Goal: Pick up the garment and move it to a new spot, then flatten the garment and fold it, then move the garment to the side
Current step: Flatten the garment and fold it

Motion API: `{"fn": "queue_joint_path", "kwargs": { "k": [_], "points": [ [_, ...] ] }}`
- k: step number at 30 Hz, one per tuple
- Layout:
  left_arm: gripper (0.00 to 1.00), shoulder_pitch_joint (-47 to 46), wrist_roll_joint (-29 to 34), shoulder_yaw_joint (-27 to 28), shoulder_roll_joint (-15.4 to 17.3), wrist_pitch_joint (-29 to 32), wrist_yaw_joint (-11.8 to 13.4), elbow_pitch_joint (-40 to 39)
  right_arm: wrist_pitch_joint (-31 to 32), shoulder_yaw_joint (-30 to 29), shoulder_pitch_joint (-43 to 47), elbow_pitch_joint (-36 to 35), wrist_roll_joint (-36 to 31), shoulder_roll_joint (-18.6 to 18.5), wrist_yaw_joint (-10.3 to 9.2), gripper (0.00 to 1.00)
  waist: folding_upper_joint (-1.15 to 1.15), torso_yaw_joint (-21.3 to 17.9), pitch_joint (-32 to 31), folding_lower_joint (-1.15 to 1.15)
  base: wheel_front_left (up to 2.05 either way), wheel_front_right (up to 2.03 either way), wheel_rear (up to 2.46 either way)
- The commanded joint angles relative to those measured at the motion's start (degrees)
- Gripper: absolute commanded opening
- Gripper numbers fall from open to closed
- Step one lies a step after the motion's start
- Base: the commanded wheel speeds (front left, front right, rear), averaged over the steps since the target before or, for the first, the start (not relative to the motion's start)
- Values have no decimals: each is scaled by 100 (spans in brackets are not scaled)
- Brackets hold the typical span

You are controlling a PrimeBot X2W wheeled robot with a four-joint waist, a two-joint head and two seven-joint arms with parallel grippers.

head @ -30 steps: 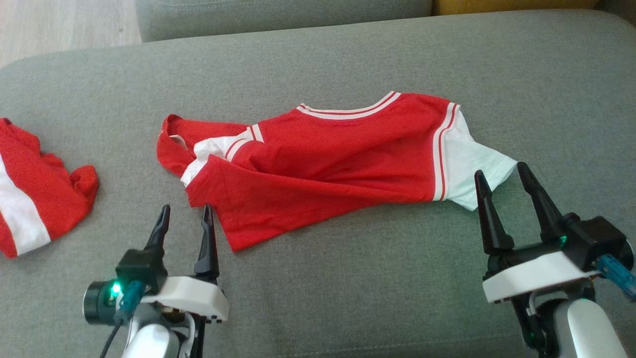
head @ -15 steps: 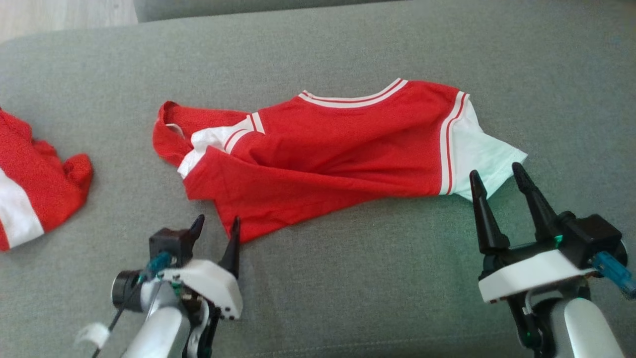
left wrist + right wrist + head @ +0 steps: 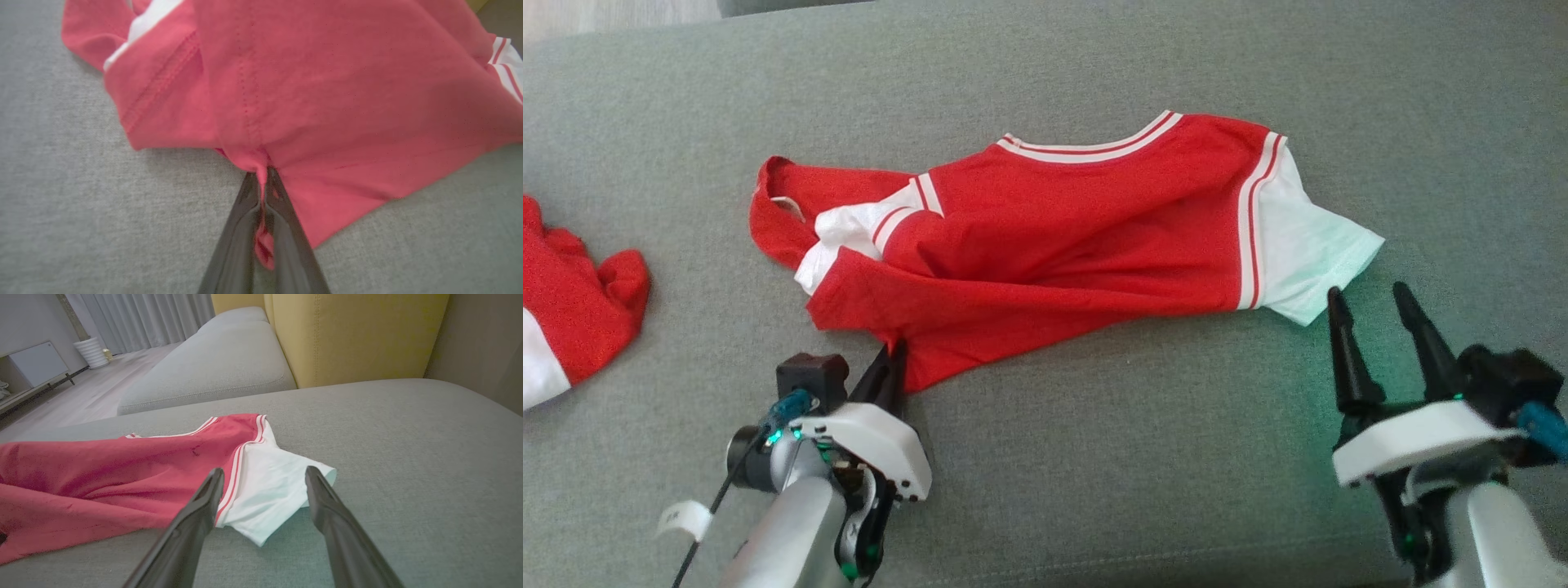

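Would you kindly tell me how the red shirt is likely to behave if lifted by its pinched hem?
Probably floppy: the shirt lies creased and bunches where the left gripper is shut on its hem, so it should drape. Likely light, being thin cloth. The white sleeve may drag across the cushion.

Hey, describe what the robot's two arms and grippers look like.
The left gripper and right gripper each have two long, tapered black fingers on a white housing, with a black camera block, a blue plug and green lights. The forearms are pale silver. A black cable with a white tag trails from the left one.
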Motion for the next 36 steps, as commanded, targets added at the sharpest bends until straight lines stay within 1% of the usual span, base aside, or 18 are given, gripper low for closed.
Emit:
{"fn": "queue_joint_path", "kwargs": {
  "k": [1,5,9,11,14,17,18,19,23,26,28,30,31,34,36],
  "points": [
    [0,-176,21,161,46,-84,20,-57,10,-48,-411,55,47,-44,43,100,0,23,19,0,0,0,0],
    [0,-233,33,132,14,-178,47,-89,-37,-351,-957,764,108,-195,43,100,0,99,90,0,0,0,0],
    [0,-316,51,61,-30,-220,38,-120,-5,-553,-1511,1698,154,-376,43,100,0,217,209,0,0,0,0],
    [0,-357,64,26,-51,-257,32,-142,62,-535,-1762,2120,217,-429,43,100,0,266,281,0,0,0,0],
    [0,-400,78,-17,-77,-309,32,-172,334,-470,-2048,2702,331,-515,43,100,0,316,362,0,0,0,0],
    [0,-421,88,-38,-87,-378,33,-217,629,-332,-2194,3034,540,-582,43,100,0,358,421,0,0,0,0],
    [0,-424,101,-37,-77,-405,43,-246,701,-277,-2214,3075,633,-592,43,53,0,365,437,0,0,0,0],
    [0,-419,104,-35,-68,-427,47,-279,778,-203,-2215,3096,742,-598,43,0,0,367,445,0,0,0,0],
    [0,-381,99,41,12,-518,82,-429,770,-70,-2117,2943,1069,-701,43,0,0,368,467,0,0,0,0],
    [0,-334,119,87,92,-557,125,-634,517,-79,-1965,2599,1247,-775,43,0,0,363,420,0,0,0,0],
    [0,-267,84,120,151,-570,104,-933,322,-132,-1849,2214,1359,-804,43,0,0,347,352,0,0,0,0],
    [0,-200,112,178,288,-584,131,-1355,203,-185,-1726,1764,1338,-874,43,0,0,320,264,0,0,0,0],
    [0,-200,112,178,288,-584,131,-1355,203,-185,-1726,1764,1338,-874,43,0,0,320,264,0,0,0,0],
    [0,-100,176,307,533,-547,258,-2074,145,-282,-1597,992,1248,-890,43,0,0,275,116,0,0,0,0],
    [0,-82,242,371,708,-408,342,-2577,127,-361,-1579,442,1211,-853,43,0,0,251,3,0,0,0,0]
  ]
}}
